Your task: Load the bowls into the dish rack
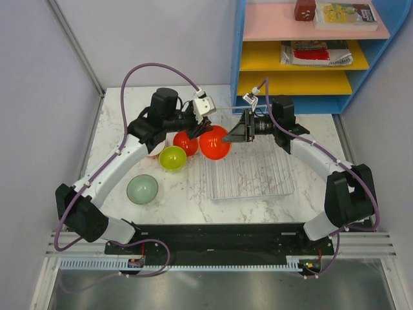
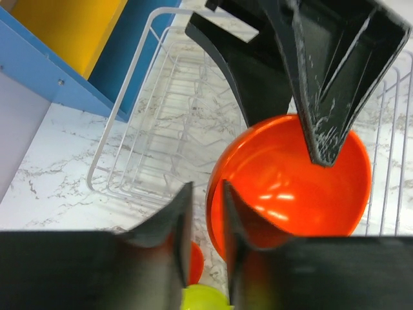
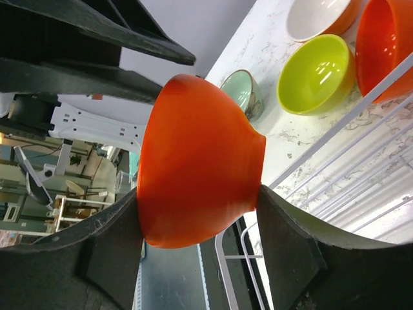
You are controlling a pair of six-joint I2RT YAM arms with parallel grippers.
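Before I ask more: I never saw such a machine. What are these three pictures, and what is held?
Two robot arms are bolted to a marble table. One picture looks down from above; the other two come from a camera on each wrist. The right tool grips an orange bowl by the wire dish rack's corner; the left tool has that bowl's rim between its fingers, grip unclear. On the table lie a yellow-green bowl, a sage bowl and a second orange bowl.
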